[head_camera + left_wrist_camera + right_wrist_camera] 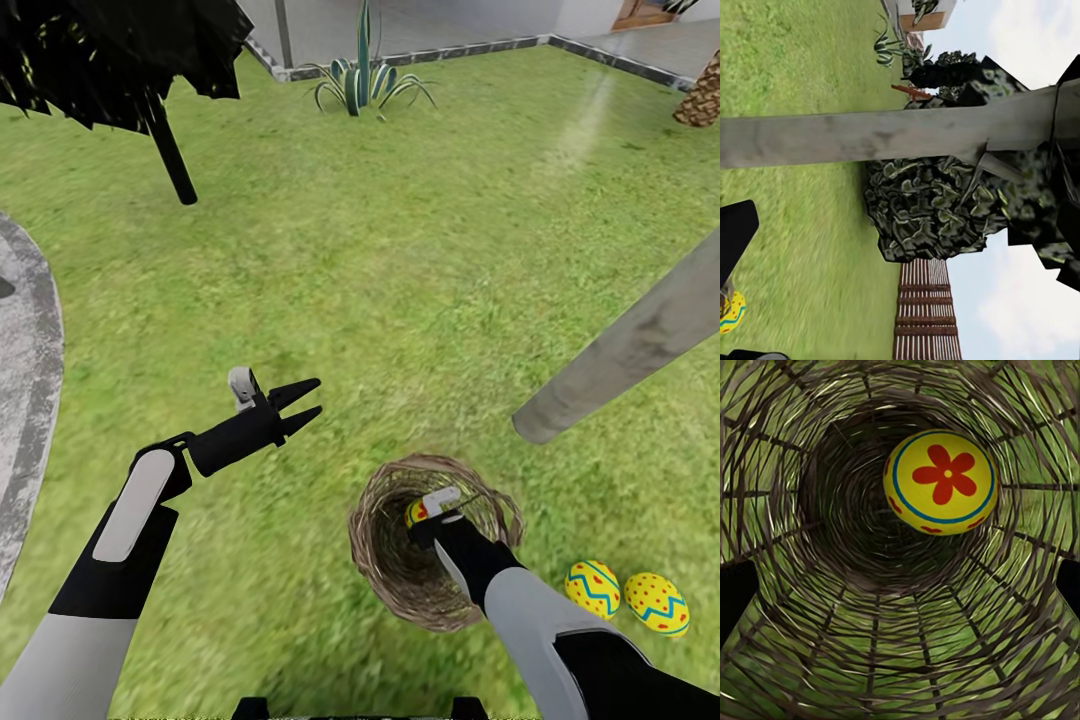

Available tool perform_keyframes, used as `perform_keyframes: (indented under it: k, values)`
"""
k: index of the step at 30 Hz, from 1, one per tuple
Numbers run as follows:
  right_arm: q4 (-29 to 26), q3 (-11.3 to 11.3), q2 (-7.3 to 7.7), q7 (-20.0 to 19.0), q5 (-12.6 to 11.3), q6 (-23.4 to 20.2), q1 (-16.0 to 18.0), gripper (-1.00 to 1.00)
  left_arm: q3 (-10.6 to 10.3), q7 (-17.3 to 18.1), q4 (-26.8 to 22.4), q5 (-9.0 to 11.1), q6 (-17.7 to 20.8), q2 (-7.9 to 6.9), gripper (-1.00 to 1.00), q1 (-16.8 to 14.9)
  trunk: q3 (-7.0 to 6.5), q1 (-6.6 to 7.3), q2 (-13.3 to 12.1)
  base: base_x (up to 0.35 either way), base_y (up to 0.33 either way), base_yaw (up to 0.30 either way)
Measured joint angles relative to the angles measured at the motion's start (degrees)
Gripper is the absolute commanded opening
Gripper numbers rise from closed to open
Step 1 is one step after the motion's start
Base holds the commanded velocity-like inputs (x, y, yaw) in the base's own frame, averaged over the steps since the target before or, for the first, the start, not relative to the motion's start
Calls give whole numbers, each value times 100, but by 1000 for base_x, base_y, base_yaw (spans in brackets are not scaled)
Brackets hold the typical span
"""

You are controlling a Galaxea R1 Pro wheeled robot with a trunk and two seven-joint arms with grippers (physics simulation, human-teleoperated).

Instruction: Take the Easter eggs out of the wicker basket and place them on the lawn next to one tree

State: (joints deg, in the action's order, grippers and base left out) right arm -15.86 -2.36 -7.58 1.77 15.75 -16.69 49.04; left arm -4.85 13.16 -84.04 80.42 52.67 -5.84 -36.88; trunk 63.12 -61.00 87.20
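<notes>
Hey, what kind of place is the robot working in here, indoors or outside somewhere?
Outdoors, most likely a home garden or yard: a broad green lawn, a pale tree trunk leaning over it, a spiky striped plant by a paved edge, and a wooden fence under open sky.

Two robot arms in pale grey shells with black joint sections, each forearm (135, 505) carrying a rounded light-grey panel. The left gripper (305, 403) ends in two tapered black fingers beneath a small grey-white block, possibly a camera mount; the right arm (530, 605) bears a similar block.
</notes>
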Motion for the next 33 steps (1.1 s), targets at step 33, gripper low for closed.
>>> perform_keyframes:
  k: [33]
  values:
    - [-11,-2,19,-3,-1,47,0,100,4,0,0,1,0,-1,100,0,176,0,0,0,0,0]
